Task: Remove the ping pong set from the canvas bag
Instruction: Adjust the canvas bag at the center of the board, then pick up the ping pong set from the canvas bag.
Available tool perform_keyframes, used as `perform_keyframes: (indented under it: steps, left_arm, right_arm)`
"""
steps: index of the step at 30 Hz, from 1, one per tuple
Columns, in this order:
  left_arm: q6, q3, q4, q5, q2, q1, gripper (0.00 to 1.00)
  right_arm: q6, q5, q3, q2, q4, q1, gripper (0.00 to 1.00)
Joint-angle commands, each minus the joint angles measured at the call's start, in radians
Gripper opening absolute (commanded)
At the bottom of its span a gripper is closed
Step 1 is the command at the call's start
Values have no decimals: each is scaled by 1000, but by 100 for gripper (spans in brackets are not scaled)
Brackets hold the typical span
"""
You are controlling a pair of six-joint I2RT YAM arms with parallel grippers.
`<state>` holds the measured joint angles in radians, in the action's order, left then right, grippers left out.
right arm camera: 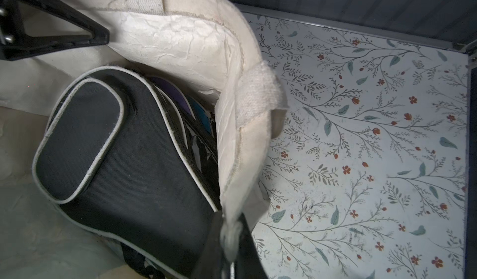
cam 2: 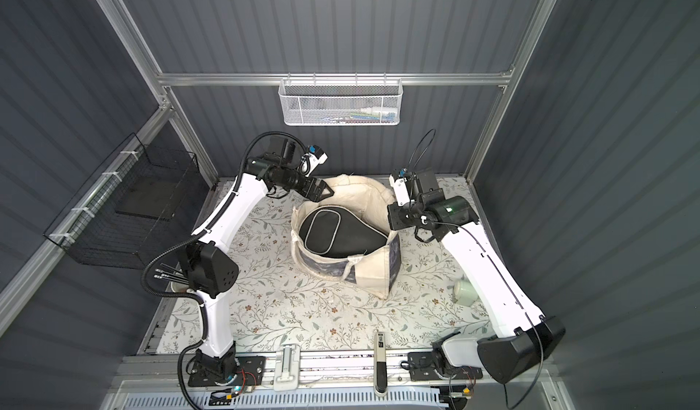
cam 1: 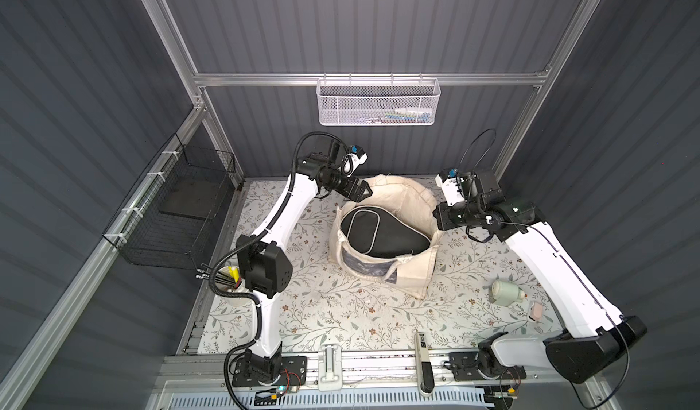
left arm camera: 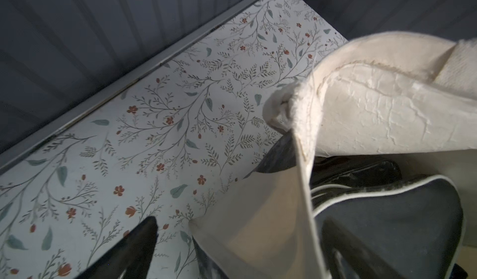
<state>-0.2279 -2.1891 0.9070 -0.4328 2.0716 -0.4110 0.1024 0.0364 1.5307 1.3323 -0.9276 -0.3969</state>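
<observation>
Canvas bag (cam 1: pixel 413 275) at centre of surface (cam 1: pixel 322 313), mouth up and gaping. Inside, on top: black paddle case (cam 1: pixel 382 233), long axis ten-to-four o'clock, rounded head toward ten. Purple case (right arm camera: pixel 169 89) and blue case (right arm camera: pixel 200 111) edge-on beside it. Right claw (right arm camera: pixel 229 241) pinched tight on the rim at three o'clock. Left claw (cam 1: pixel 363 193) spread wide, astride the rim at eleven, nearer the head; case toward five o'clock from it. Probably the left's reach.

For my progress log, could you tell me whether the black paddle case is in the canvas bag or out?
In: the black paddle case lies within the canvas bag, walls surrounding it.
</observation>
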Motion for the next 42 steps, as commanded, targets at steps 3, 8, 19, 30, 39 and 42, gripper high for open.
perform_keyframes:
  steps: [3, 8, 19, 30, 39, 42]
  left_arm:
    - [-27, 16, 27, -96, -7, -2, 41]
    - [-1, 106, -78, -110, -82, -2, 0]
    - [63, 242, -333, -84, -334, -2, 0]
    - [116, 405, -550, -149, -445, -3, 0]
    - [178, 579, -711, -198, -530, -3, 0]
    - [191, 639, -751, -211, -566, -3, 0]
  right_arm:
    - [-15, 14, -1, -31, 47, 3, 0]
    - [-41, 20, 6, -38, 29, 3, 0]
    - [-201, 139, 75, -143, -34, -71, 81]
    - [-368, 350, 122, -1, -45, -256, 99]
    - [-368, 550, 177, 183, -28, -143, 99]
    - [-343, 551, 171, 218, 1, -110, 99]
